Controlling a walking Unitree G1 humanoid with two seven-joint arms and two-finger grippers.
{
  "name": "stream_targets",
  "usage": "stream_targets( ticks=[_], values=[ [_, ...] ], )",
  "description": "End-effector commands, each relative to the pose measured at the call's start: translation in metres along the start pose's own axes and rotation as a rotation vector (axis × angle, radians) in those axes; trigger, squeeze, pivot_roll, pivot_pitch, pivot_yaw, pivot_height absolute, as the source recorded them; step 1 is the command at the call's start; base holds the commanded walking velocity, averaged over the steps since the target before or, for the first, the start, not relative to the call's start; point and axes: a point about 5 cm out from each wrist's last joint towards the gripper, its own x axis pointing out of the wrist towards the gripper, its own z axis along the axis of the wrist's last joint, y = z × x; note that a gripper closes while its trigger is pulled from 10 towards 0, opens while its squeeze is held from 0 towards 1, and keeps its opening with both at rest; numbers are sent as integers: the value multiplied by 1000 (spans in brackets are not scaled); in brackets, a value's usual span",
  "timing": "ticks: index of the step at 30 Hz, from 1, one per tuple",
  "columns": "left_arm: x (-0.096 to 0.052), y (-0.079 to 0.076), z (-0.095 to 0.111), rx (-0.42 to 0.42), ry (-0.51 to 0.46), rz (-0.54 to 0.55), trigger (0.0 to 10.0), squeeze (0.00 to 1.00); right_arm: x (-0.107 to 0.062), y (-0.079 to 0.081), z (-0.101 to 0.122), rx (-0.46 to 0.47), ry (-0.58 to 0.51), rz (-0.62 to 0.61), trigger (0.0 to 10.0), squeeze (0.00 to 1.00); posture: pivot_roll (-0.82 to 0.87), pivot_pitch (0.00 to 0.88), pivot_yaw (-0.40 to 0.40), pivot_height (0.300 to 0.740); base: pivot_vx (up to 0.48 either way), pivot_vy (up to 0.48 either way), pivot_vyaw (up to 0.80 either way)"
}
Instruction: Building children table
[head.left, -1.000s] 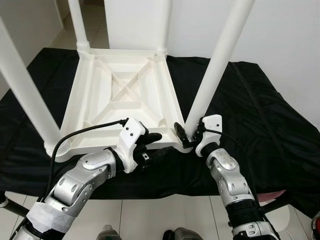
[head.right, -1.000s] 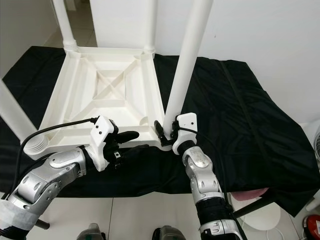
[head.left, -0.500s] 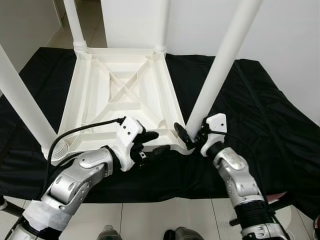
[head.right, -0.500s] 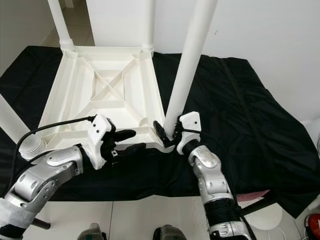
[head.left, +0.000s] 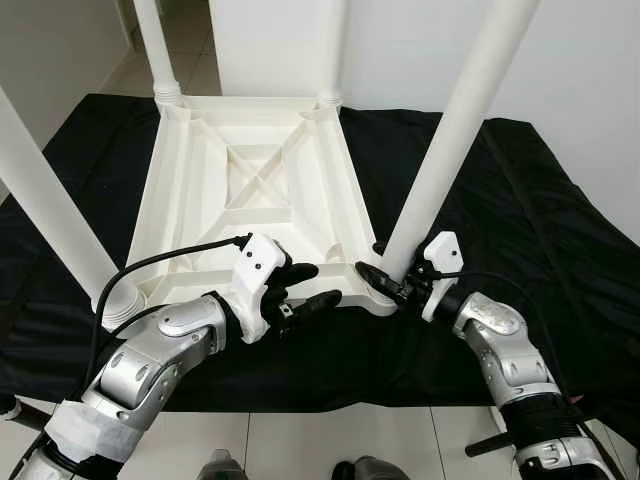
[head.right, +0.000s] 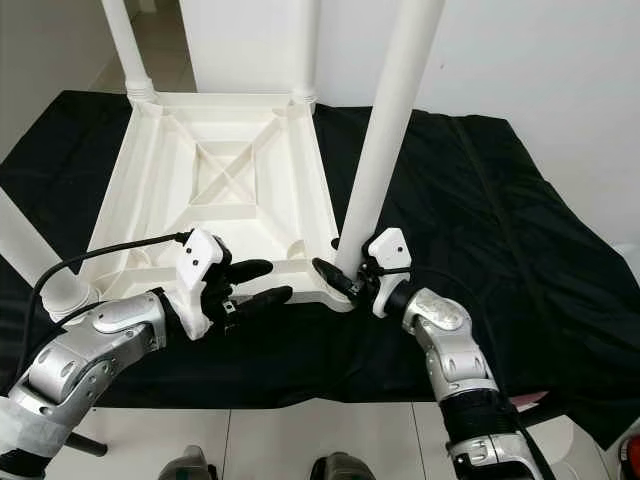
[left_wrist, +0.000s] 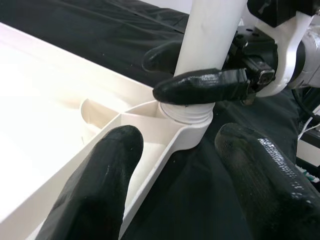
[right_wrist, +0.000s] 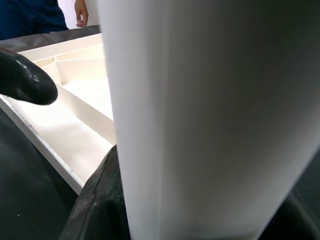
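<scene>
In the left eye view the white children's table (head.left: 250, 195) lies upside down on a black cloth (head.left: 520, 200), its legs pointing up; the near-right leg (head.left: 440, 170) leans towards one o'clock, and the right gripper (head.left: 385, 282) clasps its base. The left wrist view shows the left gripper (left_wrist: 180, 170) with fingers spread at the tabletop's near edge. The right wrist view is mostly blurred leg (right_wrist: 210, 120), with what seems a person's hand (right_wrist: 80, 9) at eleven o'clock.
</scene>
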Motion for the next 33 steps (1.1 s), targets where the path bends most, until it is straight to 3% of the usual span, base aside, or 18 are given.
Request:
stream_targets(
  ticks=[1, 2, 3, 7, 13, 19, 20, 26, 33],
  values=[
    [0, -11, 3, 4, 0, -163, 10000, 0, -6, -3, -4, 18, 40, 27, 0, 0, 63, 34, -42, 740, 0, 0, 0],
    [0, -11, 3, 4, 0, -163, 10000, 0, -6, -3, -4, 18, 40, 27, 0, 0, 63, 34, -42, 740, 0, 0, 0],
    [-2, -10, 2, 2, 4, -156, 10000, 0, -4, 0, -6, 33, 50, 12, 10000, 0, 62, 48, -42, 740, 0, 0, 0],
    [-5, -6, 1, -11, 6, -119, 10000, 0, 0, 3, -1, 100, 16, -81, 10000, 0, 68, 68, -57, 740, 0, 0, 0],
    [-8, -6, 2, -37, -7, -107, 10000, 0, 11, 12, 6, 95, 2, -224, 10000, 0, 58, 93, -64, 740, 0, 0, 0],
    [-9, -8, 2, -40, -6, -113, 10000, 0, 12, 15, 8, 115, 3, -249, 10000, 0, 58, 93, -64, 740, 0, 0, 0],
    [-7, -8, 1, -41, -10, -110, 10000, 0, 16, 19, 9, 114, 21, -336, 10000, 0, 57, 80, -78, 740, 0, 0, 0],
    [-4, -7, 0, -44, -14, -99, 10000, 0, 22, 29, 13, 138, 42, -541, 10000, 0, 52, 84, -75, 740, 0, 0, 0],
    [-4, -7, 1, -50, -13, -110, 10000, 0, 27, 41, 23, 117, 21, -566, 10000, 0, 43, 83, -68, 740, 0, 0, 0]
  ],
)
